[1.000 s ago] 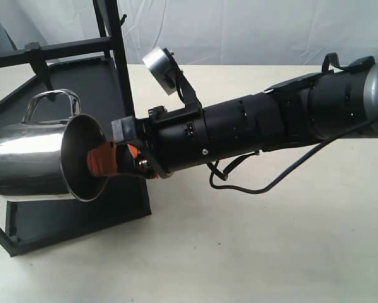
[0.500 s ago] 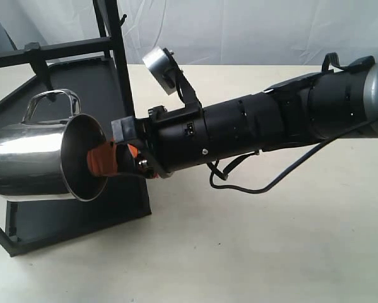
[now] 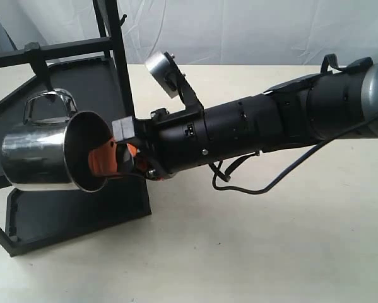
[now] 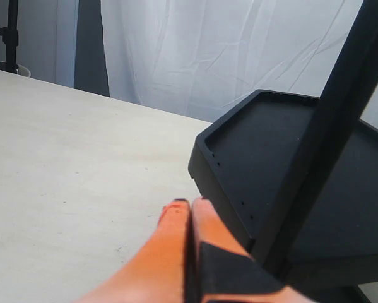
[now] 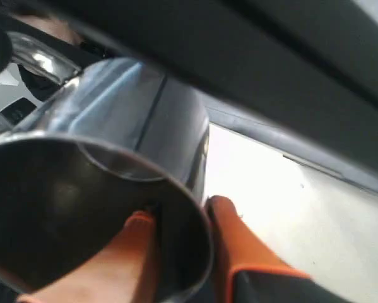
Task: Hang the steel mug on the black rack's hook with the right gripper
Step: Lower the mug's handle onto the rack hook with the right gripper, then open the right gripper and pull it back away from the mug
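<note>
The steel mug [image 3: 40, 154] lies on its side in the air, mouth toward the arm, handle [image 3: 47, 104] uppermost. My right gripper [image 3: 110, 159] is opening around the mug's wall, one orange finger [image 5: 135, 237] inside the rim and the other finger [image 5: 230, 230] outside. The mug [image 5: 144, 120] fills the lower left of the right wrist view. The hook [image 3: 42, 68] slants down from the black rack's [image 3: 69, 221] crossbar, its tip just above the handle; I cannot tell whether they touch. My left gripper [image 4: 190, 203] is shut and empty beside the rack's shelf [image 4: 271, 139].
The rack's upright post [image 3: 120, 63] stands right behind the right gripper's wrist. A dark rack bar [image 5: 271, 82] crosses close over the mug in the right wrist view. Pale table [image 3: 271, 252] spreads to the right; a white curtain [image 3: 252, 31] hangs behind.
The mug has shifted a little to the right and away, toward the rack, and looks smaller. Its handle sits closer under the hook's tip. The left gripper's earlier state is not shown.
</note>
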Motion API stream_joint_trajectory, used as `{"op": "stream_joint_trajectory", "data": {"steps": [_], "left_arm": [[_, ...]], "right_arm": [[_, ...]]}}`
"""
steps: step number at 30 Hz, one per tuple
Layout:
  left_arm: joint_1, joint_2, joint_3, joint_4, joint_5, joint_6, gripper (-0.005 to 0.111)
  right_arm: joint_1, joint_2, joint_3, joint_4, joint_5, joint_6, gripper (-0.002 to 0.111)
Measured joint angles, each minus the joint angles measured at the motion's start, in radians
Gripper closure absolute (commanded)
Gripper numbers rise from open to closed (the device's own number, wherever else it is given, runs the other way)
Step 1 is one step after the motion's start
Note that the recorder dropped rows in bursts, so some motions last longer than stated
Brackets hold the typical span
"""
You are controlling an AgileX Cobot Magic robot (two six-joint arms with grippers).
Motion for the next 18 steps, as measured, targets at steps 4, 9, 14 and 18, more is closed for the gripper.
{"op": "stream_joint_trajectory", "data": {"steps": [4,9,14,18], "left_arm": [[0.0,0.0,0.0,0.0,0.0,0.0,0.105],[0.0,0.0,0.0,0.0,0.0,0.0,0.105],[0.0,0.0,0.0,0.002,0.0,0.0,0.105],[0.0,0.0,0.0,0.004,0.0,0.0,0.105]], "right_arm": [[0.0,0.0,0.0,0.0,-0.003,0.009,0.072],[0.0,0.0,0.0,-0.008,0.017,0.009,0.072],[0.0,0.0,0.0,-0.039,0.025,0.029,0.072],[-0.018,0.0,0.0,-0.047,0.026,0.036,0.072]]}}
